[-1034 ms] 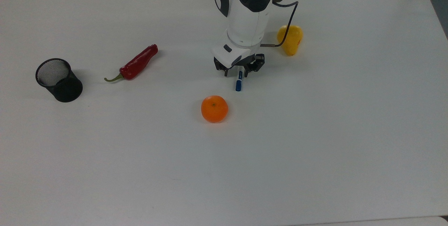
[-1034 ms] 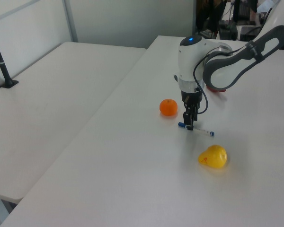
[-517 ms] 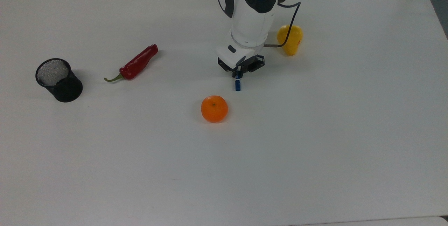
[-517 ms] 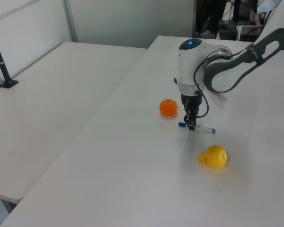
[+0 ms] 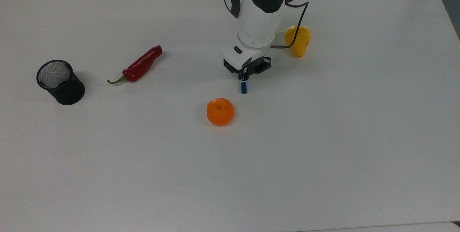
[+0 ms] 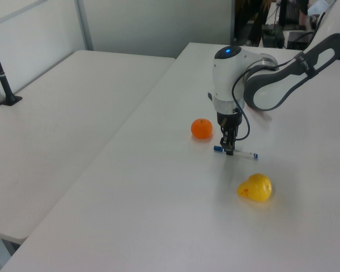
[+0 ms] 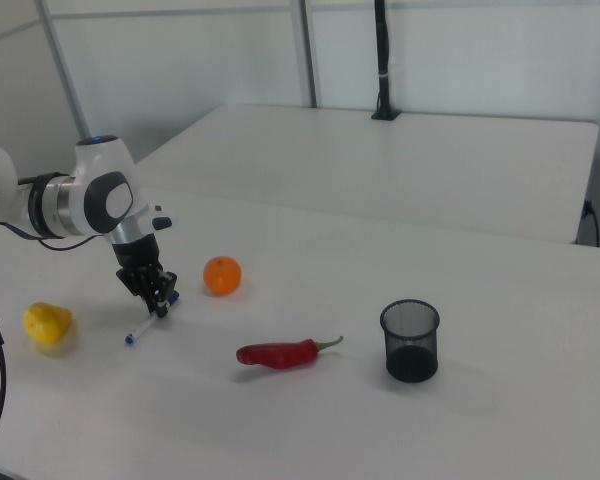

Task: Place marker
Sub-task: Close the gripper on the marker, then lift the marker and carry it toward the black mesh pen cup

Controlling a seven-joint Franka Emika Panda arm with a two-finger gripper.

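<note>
The marker (image 5: 244, 87) is a slim white pen with a blue cap, lying flat on the white table between the orange and the yellow pear. In the left view the marker (image 6: 246, 154) stretches rightward from the fingers. In the right view the marker (image 7: 140, 331) slants down to the left. My gripper (image 5: 244, 77) points straight down at the table, fingers shut on the marker's barrel just behind the cap. The same grip shows on the gripper (image 6: 229, 151) in the left view and on the gripper (image 7: 160, 307) in the right view.
An orange (image 5: 220, 111) sits just in front of the marker's cap. A yellow pear (image 5: 298, 40) lies on the top view's right of the arm. A red chili (image 5: 140, 64) and a black mesh cup (image 5: 60, 81) lie toward the top view's left.
One second ago the fingers stood apart on either side of the marker; they have since closed on it. Over the last half second nothing has moved.
</note>
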